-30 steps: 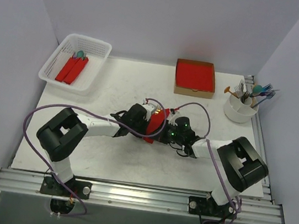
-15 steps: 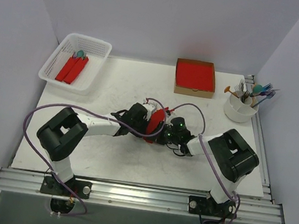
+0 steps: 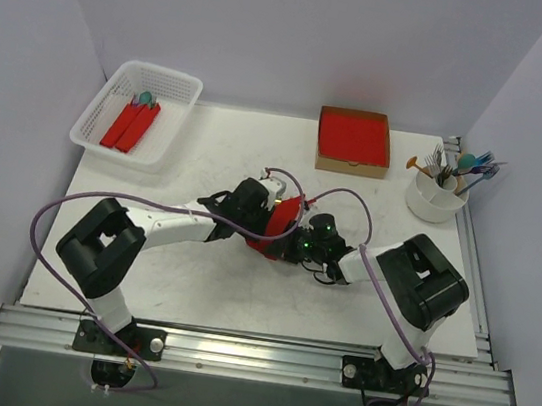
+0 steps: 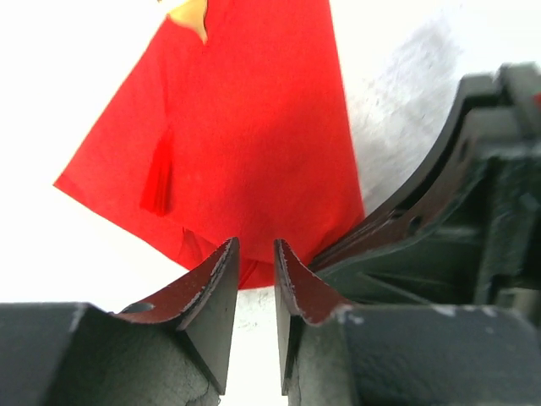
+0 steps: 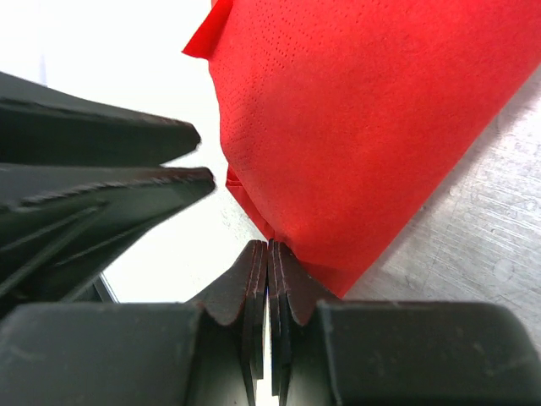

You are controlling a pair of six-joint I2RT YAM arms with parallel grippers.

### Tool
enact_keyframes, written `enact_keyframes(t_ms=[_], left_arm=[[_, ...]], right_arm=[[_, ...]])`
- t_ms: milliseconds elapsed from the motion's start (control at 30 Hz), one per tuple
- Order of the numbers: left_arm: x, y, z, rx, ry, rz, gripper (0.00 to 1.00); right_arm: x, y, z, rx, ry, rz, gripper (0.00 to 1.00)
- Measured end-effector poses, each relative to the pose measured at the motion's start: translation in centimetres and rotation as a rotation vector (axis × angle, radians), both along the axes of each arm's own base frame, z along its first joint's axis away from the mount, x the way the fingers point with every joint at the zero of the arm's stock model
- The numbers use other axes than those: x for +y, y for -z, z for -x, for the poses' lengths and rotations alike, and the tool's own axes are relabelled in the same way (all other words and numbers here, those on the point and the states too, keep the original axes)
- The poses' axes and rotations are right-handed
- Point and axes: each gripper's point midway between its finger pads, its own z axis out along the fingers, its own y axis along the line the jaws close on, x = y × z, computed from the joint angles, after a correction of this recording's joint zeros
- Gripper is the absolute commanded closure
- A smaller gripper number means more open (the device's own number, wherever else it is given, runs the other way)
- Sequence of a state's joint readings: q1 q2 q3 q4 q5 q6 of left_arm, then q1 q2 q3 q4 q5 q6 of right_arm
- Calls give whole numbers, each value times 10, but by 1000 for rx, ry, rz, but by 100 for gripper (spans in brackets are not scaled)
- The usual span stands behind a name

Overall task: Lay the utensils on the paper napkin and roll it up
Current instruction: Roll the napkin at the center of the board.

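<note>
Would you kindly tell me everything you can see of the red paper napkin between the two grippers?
The paper napkin is one thin, bright-red sheet with a finely dimpled surface, folded over in layers. The right gripper is shut on its folded edge. The left gripper has narrowly parted jaws at another edge, and its grip is unclear. A yellow-orange tip peeks out at its far side.

Left gripper [image 3: 266, 225] and right gripper [image 3: 293, 240] flank the red paper napkin [image 3: 288, 213] — closely.
</note>
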State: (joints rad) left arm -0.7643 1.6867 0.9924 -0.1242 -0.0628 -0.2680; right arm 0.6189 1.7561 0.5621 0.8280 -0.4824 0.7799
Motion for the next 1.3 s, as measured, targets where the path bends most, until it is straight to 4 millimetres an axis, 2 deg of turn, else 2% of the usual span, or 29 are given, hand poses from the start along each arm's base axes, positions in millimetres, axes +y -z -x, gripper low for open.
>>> enact_keyframes(t_ms=[233, 333, 567, 900, 1000, 1167, 1300], left_arm=[[-15, -15, -18, -39, -4, 23, 67], [-19, -7, -24, -34, -4, 9, 67], [-16, 31, -27, 15, -20, -64, 68], [-14, 29, -34, 9, -41, -47, 71], [-15, 30, -34, 10, -40, -44, 71], [-15, 30, -34, 10, -39, -42, 71], [-16, 31, -35, 7, -39, -40, 71]], right_arm=[[0, 0, 0, 1, 0, 1, 100], [0, 0, 0, 2, 1, 2, 100], [0, 0, 0, 4, 1, 3, 100], [-5, -5, -4, 5, 24, 13, 97], [-18, -18, -12, -18, 72, 7, 95], [-43, -49, -39, -96, 167, -1, 94], [-56, -56, -56, -118, 202, 20, 94]])
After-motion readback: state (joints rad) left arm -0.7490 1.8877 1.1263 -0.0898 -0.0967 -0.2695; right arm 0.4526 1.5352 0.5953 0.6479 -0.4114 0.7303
